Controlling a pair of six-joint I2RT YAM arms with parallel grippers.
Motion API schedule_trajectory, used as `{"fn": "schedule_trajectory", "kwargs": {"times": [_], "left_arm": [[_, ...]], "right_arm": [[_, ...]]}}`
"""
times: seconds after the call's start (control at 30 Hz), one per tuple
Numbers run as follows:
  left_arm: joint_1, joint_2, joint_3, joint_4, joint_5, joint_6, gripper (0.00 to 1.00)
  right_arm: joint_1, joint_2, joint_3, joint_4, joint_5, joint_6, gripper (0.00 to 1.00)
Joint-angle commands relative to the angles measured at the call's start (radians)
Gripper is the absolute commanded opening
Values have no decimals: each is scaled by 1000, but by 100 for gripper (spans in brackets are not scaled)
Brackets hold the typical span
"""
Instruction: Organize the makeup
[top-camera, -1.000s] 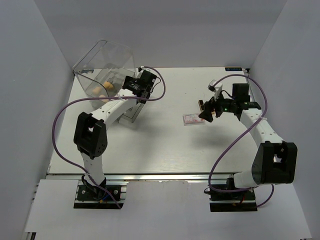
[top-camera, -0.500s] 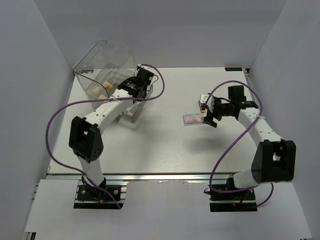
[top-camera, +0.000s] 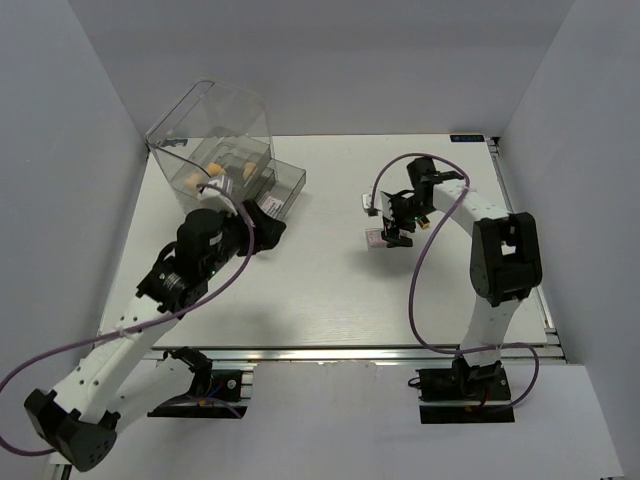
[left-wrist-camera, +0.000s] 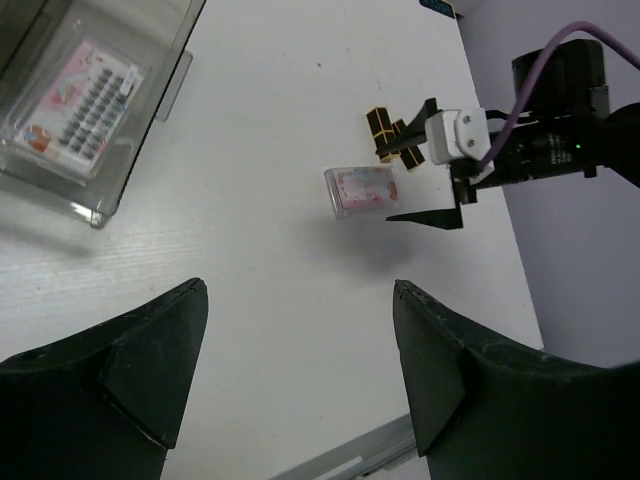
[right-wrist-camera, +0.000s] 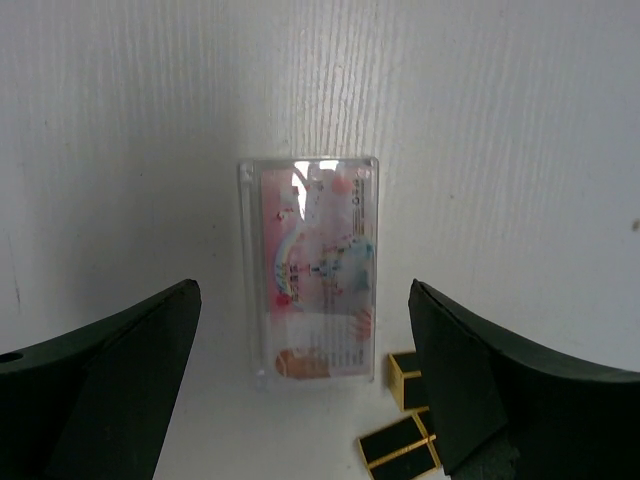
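Observation:
A clear palette (right-wrist-camera: 315, 270) with pink print lies flat on the white table; it also shows in the top view (top-camera: 374, 240) and the left wrist view (left-wrist-camera: 362, 190). Two black-and-gold lipstick tubes (right-wrist-camera: 400, 445) lie just beside it, also seen in the left wrist view (left-wrist-camera: 385, 130). My right gripper (right-wrist-camera: 303, 300) is open and hovers over this palette, one finger on each side, not touching; it shows in the top view (top-camera: 392, 222). A second palette (left-wrist-camera: 75, 100) lies in the open clear drawer (top-camera: 288, 180). Tan sponges (top-camera: 213, 172) sit inside the clear box. My left gripper (left-wrist-camera: 300, 340) is open and empty, raised near the drawer (top-camera: 266, 224).
The large clear drawer box (top-camera: 215, 130) stands at the back left, its drawer (left-wrist-camera: 110, 190) pulled out toward the table's middle. Grey walls close in the table on three sides. The right arm's purple cable (top-camera: 415, 290) loops over the right part of the table.
My left arm has pulled back from the drawer toward the near side and risen, uncovering the drawer. My right gripper has swung left and turned down over the palette on the table.

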Motion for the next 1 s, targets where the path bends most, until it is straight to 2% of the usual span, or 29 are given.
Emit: {"fn": "schedule_trajectory", "kwargs": {"times": [0.0, 0.17, 0.3, 0.73, 0.9, 0.97], "left_arm": [[3, -85, -92, 23, 9, -129, 84], [1, -200, -153, -30, -28, -178, 86], [1, -230, -175, -40, -53, -192, 86], [3, -165, -133, -46, -79, -146, 89], [3, -144, -83, -68, -110, -120, 91], [1, -142, -72, -71, -123, -115, 91]], "right_arm": [[22, 52, 71, -58, 29, 44, 89], [39, 122, 134, -64, 60, 68, 89], [39, 171, 174, -88, 92, 69, 89], [53, 213, 148, -52, 195, 71, 89], [56, 216, 125, -53, 224, 54, 77], [59, 214, 116, -67, 233, 45, 66]]}}
